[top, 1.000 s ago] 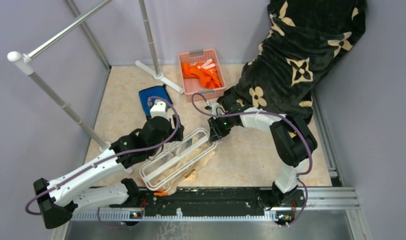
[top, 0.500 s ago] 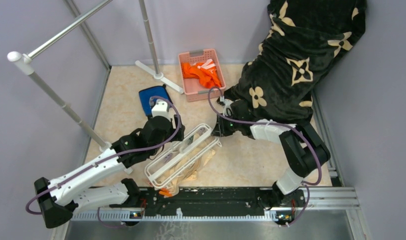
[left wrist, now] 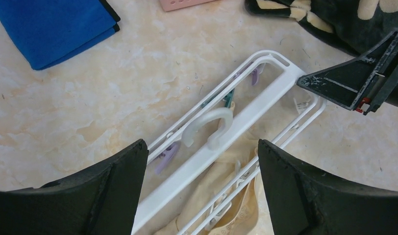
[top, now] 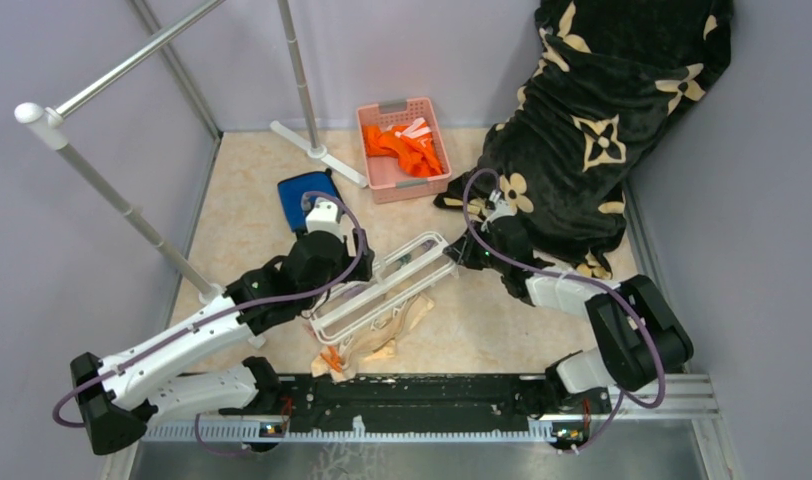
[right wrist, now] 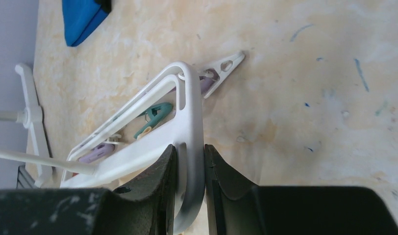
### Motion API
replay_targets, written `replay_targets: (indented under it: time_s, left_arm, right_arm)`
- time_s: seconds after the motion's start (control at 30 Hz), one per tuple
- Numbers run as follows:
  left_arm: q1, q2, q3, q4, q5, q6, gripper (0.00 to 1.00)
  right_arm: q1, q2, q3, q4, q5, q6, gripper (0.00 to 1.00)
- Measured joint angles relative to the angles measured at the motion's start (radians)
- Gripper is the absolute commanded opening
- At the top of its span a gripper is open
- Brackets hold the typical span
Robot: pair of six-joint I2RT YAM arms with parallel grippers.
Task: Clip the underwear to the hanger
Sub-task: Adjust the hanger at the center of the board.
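The right jaws, clamped on the hanger (right wrist: 191, 117), had dragged it toward upper right, uncovering more underwear (left wrist: 221, 180) for clipping, while the left jaws hung apart above.

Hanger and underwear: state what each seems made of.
Hanger: probably moulded plastic, smooth glossy white, judging by its rounded bars and slight sheen. Underwear: soft thin fabric, matte pale peach, lying crumpled in folds beneath the bars; the exact fibre cannot be told.

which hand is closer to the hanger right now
Right. The right hand is shut on the hanger at its end bar; the left hand hangs open above its middle, apparently not touching.
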State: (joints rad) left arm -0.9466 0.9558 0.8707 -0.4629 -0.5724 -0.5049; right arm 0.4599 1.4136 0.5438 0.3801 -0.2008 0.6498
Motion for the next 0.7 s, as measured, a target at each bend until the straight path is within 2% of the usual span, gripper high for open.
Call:
replay_targets:
  time_s: [0.2,0.37,0.57,0.7]
  left_arm:
    - [0.013,0.016,-0.012,-0.026,0.009,-0.104,0.89]
    - [0.022,-0.001,-0.101,-0.105,0.036,-0.327,0.89]
    - [0.023,-0.01,-0.213,-0.201,0.072,-0.589,0.92]
    - [0.027,0.052,-0.222,-0.22,0.084,-0.66,0.95]
  right_arm:
    - [-0.013,-0.07,-0.048,-0.003,0.099,0.003,0.03]
    - [-0.029,-0.149,-0.108,-0.016,0.16,-0.024,0.1]
    - [-0.032,-0.239,-0.165,-0.063,0.193,-0.048,0.28]
    - [-0.032,-0.26,-0.171,-0.094,0.198,-0.068,0.35]
